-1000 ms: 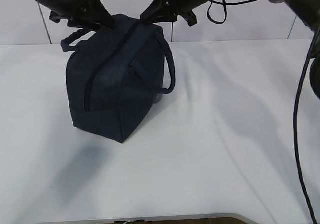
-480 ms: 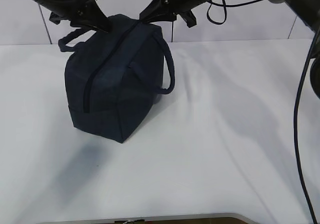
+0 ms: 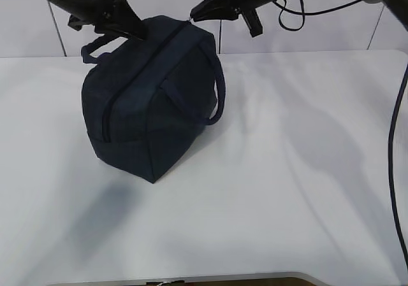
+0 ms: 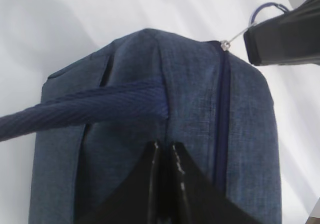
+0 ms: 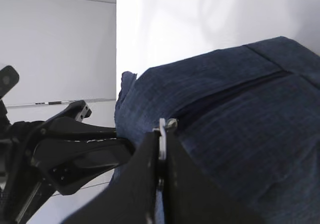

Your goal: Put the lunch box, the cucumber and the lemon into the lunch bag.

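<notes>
Navy lunch bag, white table, seemingly zipped

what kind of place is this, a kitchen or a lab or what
Probably a robot lab or test bench, not a kitchen: a bare white table, plain pale wall panels, and only a navy lunch bag between two black arms.

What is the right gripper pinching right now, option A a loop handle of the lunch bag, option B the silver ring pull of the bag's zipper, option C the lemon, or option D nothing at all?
B: in the right wrist view the right gripper is shut on the silver ring pull at the end of the closed zipper on the lunch bag; no lemon is in sight.
</notes>
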Controlling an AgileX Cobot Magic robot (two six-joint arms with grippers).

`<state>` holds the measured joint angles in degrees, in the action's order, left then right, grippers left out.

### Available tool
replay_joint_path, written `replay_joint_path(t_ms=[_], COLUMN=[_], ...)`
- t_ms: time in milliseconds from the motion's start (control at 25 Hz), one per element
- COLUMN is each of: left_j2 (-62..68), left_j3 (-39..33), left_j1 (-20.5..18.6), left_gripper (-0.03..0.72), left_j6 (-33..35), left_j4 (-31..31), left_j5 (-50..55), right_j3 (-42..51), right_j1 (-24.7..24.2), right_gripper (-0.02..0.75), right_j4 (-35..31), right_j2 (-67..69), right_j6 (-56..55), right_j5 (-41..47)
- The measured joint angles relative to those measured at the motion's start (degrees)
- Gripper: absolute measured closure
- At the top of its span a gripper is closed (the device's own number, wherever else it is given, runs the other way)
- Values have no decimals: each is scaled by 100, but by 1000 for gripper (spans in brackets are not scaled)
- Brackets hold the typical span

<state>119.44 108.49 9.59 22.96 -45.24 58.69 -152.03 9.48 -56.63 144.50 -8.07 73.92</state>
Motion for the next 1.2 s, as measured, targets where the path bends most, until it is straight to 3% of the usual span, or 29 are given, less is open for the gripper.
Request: replay_joint_path(t_ms=[560,1200], left_j2=[0,0], left_j3=[18,18], left_j1=[0,0], left_gripper=[697,697], left_j6=[127,255], left_j4=[7,170], left_j5=[295,587], right_j3=[0,0], right_j1=[-98,-310], right_gripper=[733,733], right_j4=[-358,-459], right_j2=[200,512], right_j6=[-1118,-1146], right_j5=[3,51])
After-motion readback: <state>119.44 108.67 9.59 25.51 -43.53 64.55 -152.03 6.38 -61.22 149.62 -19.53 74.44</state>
